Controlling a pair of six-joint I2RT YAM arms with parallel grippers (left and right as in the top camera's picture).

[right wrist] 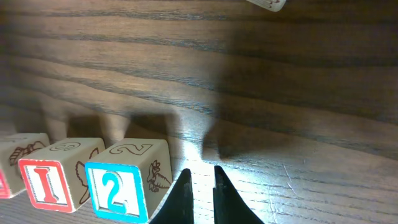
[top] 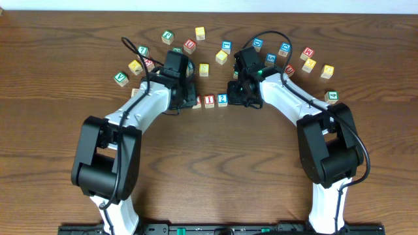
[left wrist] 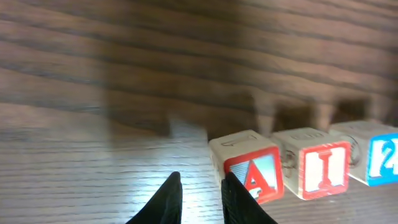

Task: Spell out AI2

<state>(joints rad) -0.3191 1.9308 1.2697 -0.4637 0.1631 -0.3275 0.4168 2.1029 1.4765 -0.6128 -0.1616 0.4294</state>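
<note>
the a block point(left wrist: 253, 173), i block point(left wrist: 315, 169) and 2 block point(right wrist: 127, 179) sit in a closely spaced row on the table point(top: 215, 150), apparently spelling the word. the left end effector point(left wrist: 200, 198) hangs just left of the a, fingers nearly together and empty. the right end effector point(right wrist: 200, 194) is likewise narrowed and empty beside the 2, perhaps squaring the row. overhead, the left arm hides the a.

Red A block point(left wrist: 252, 173), red I block point(left wrist: 317, 165), blue 2 block point(right wrist: 127, 180).
</note>
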